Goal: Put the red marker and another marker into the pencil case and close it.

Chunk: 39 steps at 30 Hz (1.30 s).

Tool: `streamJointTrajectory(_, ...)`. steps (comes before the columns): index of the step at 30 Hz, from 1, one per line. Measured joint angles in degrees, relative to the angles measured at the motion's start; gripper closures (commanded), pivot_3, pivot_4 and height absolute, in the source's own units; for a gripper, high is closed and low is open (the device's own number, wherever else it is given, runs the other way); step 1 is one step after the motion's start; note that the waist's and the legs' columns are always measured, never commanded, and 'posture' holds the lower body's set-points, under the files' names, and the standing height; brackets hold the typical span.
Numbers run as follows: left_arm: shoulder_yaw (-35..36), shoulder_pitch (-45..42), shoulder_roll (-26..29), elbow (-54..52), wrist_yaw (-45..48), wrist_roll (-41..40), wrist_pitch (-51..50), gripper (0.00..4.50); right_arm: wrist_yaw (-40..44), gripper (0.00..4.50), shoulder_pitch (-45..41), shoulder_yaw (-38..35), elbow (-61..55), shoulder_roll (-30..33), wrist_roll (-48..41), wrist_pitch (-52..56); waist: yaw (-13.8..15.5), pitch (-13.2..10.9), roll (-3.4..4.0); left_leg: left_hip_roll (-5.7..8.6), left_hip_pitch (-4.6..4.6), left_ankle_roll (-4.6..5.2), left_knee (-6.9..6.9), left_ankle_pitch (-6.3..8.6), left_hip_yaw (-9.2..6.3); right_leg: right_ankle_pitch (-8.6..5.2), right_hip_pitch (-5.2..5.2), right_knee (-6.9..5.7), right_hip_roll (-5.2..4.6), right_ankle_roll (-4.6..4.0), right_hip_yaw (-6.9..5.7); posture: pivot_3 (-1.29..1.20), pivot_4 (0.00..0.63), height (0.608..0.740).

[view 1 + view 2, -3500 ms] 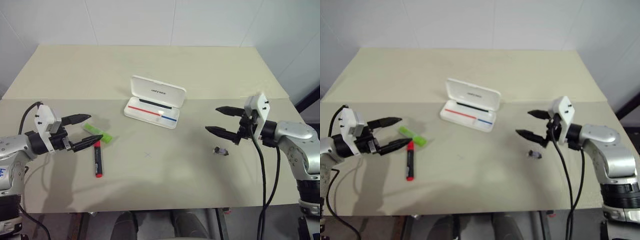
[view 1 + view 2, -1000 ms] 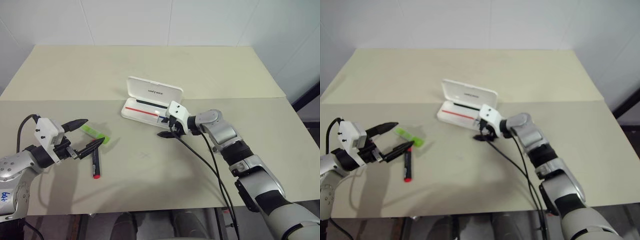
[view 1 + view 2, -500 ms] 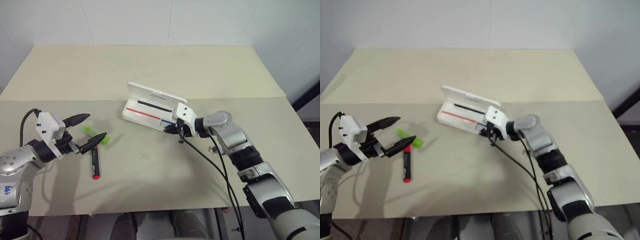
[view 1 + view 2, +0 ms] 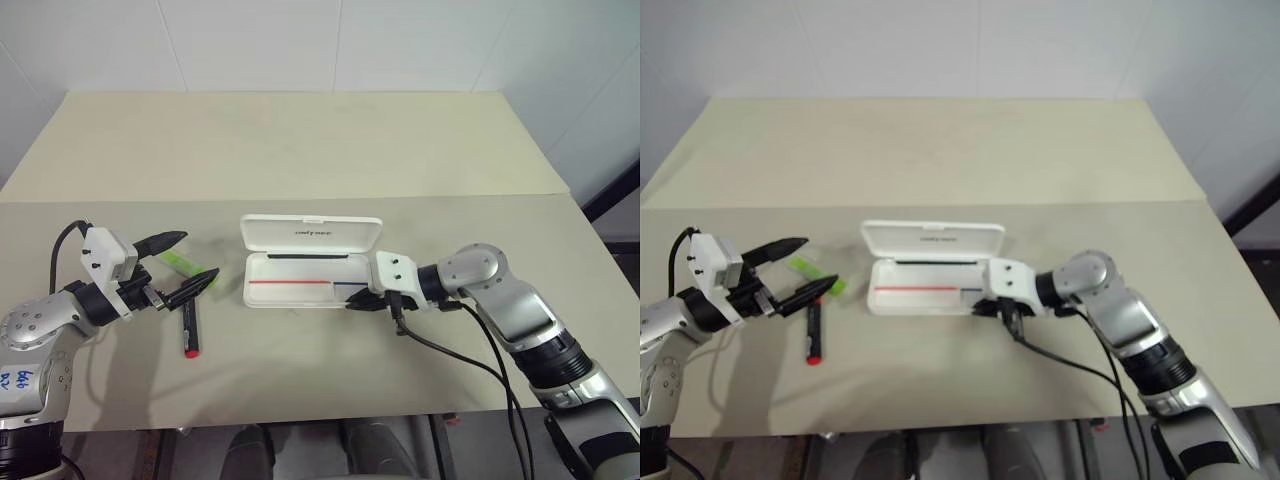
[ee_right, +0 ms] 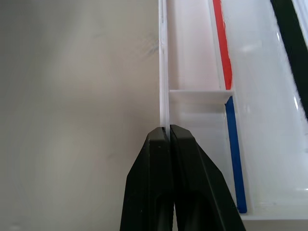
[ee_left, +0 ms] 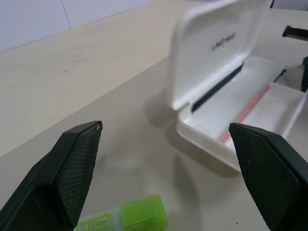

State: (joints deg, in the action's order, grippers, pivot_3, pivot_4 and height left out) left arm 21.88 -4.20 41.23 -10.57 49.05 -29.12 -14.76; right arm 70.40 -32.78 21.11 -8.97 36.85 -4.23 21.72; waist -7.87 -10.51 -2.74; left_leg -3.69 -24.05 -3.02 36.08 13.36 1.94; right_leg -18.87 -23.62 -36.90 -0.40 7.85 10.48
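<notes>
The white pencil case (image 4: 300, 270) lies open in the middle of the table, lid (image 4: 312, 232) standing up at the back, a red-and-blue stripe inside. My right gripper (image 4: 358, 303) is shut on the thin front wall (image 5: 162, 72) of the case near its right end, fingertips (image 5: 159, 137) pinching the rim. The red marker (image 4: 189, 330) lies on the table left of the case. The lime-green marker (image 4: 178, 262) lies just behind it, under my left gripper (image 4: 200, 254), which hovers open above both and holds nothing. In the left wrist view the green marker (image 6: 125, 219) lies between the spread fingers.
A seam (image 4: 500, 197) crosses the beige table behind the case. The table's front edge (image 4: 300, 420) runs close below the markers. A black cable (image 4: 450, 350) from my right wrist trails over the table toward that edge.
My right gripper closed on the case's front wall and dragged the case toward me, turning it square to the table edge. The left gripper stayed open over the markers.
</notes>
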Motion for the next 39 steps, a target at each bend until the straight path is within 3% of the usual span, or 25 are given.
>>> streamJointTrajectory(11,-0.5,-1.6,0.0,0.3,1.1,0.0,0.0,0.0,-2.5,4.47,2.3,1.3,-1.7,1.0,3.6,-0.8,0.3,0.0,0.0,0.01,-0.01,0.0,0.0,0.0,0.0,-0.01,0.01,0.03,-0.02,-0.02,-0.01,0.0,0.15,0.74)
streamJointTrajectory(15,-0.5,-1.6,0.0,0.4,1.3,0.1,0.0,0.0,-2.4,3.5,2.4,1.3,-1.2,1.7,4.3,-2.2,0.4,0.0,-0.01,0.01,-0.01,0.0,-0.01,0.0,0.0,-0.01,0.01,0.04,-0.02,-0.02,-0.01,0.0,0.15,0.74)
streamJointTrajectory(25,-1.0,-1.6,-0.3,0.3,1.2,0.1,-0.1,0.0,-0.9,0.01,3.3,0.6,-1.1,2.4,2.0,-3.7,0.3,0.0,-0.01,0.01,-0.01,0.0,0.01,0.0,0.0,-0.01,0.02,0.02,-0.01,-0.01,-0.01,0.0,0.15,0.74)
streamJointTrajectory(32,-1.0,0.8,-1.4,-1.1,-2.0,0.0,-2.9,0.0,0.7,0.01,5.3,-8.1,-2.8,0.3,-10.7,-4.2,0.4,0.0,-0.02,-0.01,0.0,0.0,0.0,0.0,-0.05,0.0,0.05,0.0,0.0,0.0,-0.04,0.0,0.15,0.74)
streamJointTrajectory(39,5.3,6.3,-3.9,-6.7,-10.4,-1.8,-7.7,0.0,2.8,0.01,6.7,-13.1,-3.0,0.7,-18.9,-4.0,0.2,0.0,-0.02,-0.01,0.05,0.0,0.03,0.0,-0.08,0.0,0.12,-0.01,-0.02,0.01,-0.05,0.0,0.15,0.74)
